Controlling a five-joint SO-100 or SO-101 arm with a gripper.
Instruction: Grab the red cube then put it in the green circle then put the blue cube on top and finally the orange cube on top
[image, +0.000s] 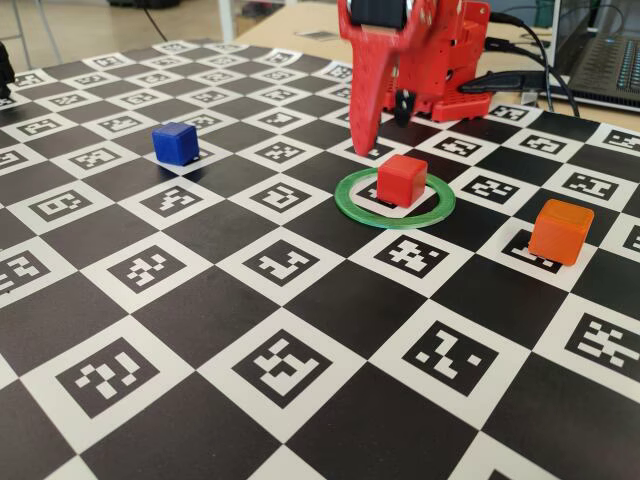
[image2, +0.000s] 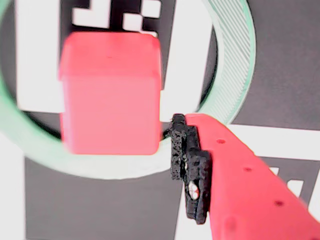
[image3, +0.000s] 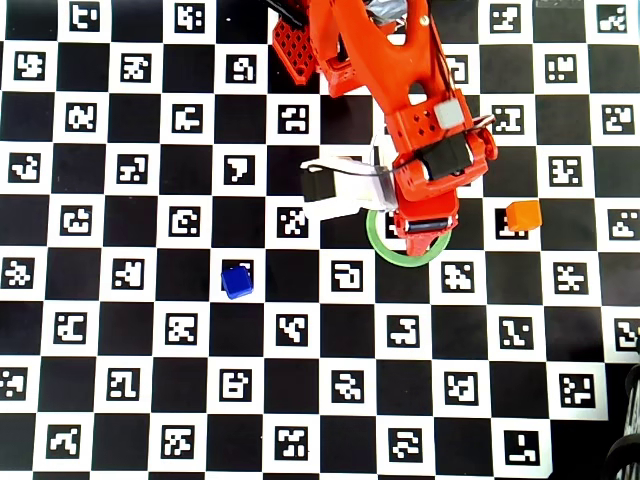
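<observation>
The red cube (image: 402, 179) is seen resting inside the green circle (image: 394, 216) on the checkered worktop (image: 250, 340), apart from the ring's rim. The end effector (image: 385, 125) is held just above and behind the cube, its fingers spread and nothing gripped; in the wrist view one padded fingertip (image2: 189, 165) is shown just beside the cube's right face (image2: 110, 92). The blue cube (image: 175, 142) is found well to the left of the green circle in the fixed view, and the orange cube (image: 560, 231) lies near the circle on its right.
</observation>
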